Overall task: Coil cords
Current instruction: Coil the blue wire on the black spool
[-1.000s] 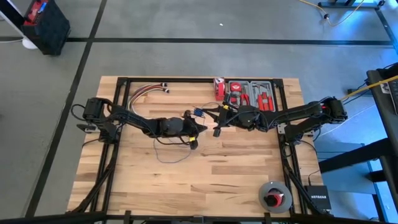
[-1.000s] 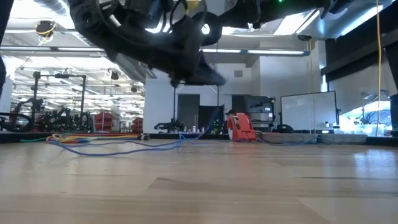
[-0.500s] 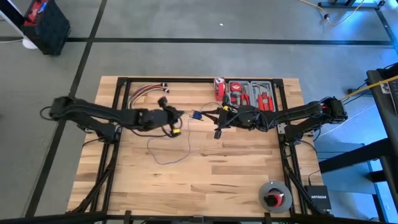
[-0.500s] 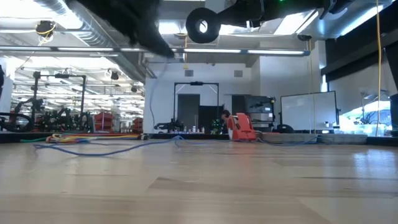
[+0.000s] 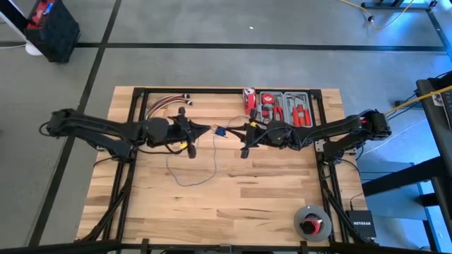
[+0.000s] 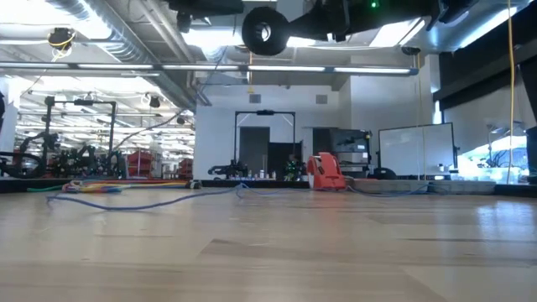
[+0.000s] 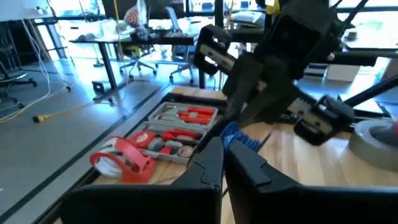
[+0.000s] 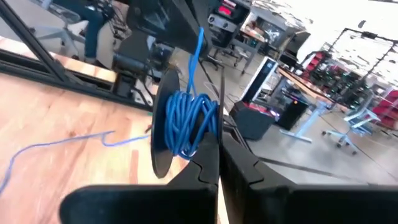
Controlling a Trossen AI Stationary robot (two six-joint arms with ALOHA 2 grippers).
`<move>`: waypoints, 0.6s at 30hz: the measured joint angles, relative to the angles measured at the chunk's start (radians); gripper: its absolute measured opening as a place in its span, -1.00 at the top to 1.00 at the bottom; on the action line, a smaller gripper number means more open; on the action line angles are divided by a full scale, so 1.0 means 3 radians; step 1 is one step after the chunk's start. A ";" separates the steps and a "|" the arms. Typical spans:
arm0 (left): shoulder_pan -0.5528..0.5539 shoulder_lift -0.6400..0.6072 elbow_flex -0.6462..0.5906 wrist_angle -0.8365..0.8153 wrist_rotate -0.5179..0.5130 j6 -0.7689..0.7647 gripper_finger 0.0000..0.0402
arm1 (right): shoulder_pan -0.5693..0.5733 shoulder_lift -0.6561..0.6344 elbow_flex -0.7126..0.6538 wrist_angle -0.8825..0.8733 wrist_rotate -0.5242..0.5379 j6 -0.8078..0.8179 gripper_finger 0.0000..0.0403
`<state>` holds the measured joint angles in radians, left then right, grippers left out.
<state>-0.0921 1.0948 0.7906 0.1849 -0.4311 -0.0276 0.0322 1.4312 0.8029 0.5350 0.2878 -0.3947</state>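
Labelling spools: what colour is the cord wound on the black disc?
Blue cord, wound on the black disc; clearest in the right wrist view.

Low view: both arms are cut off by the top edge. High view: the cords (image 5: 191,169) are too thin to trace fully; tool tray (image 5: 284,107) contents include a red tape measure and red-handled pliers.

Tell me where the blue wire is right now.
In the high view the blue wire loops on the table's left half, below the left gripper, running up to a spool between both grippers.
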 joint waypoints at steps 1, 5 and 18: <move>-0.0001 0.0028 0.0000 0.0024 0.0003 0.0001 1.00 | 0.0000 0.0014 0.0013 -0.0013 0.0056 -0.0004 0.99; -0.0001 0.0092 0.0000 0.0041 0.0011 -0.0007 1.00 | 0.0000 0.0020 0.0026 -0.0055 0.0113 -0.0010 0.99; -0.0033 0.0115 0.0003 0.0055 0.0022 0.0059 0.99 | 0.0000 0.0020 0.0026 -0.0048 0.0197 -0.0013 1.00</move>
<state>-0.1020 1.1294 0.7914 0.2013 -0.4246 -0.0098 0.0322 1.4372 0.8108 0.5205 0.3469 -0.3985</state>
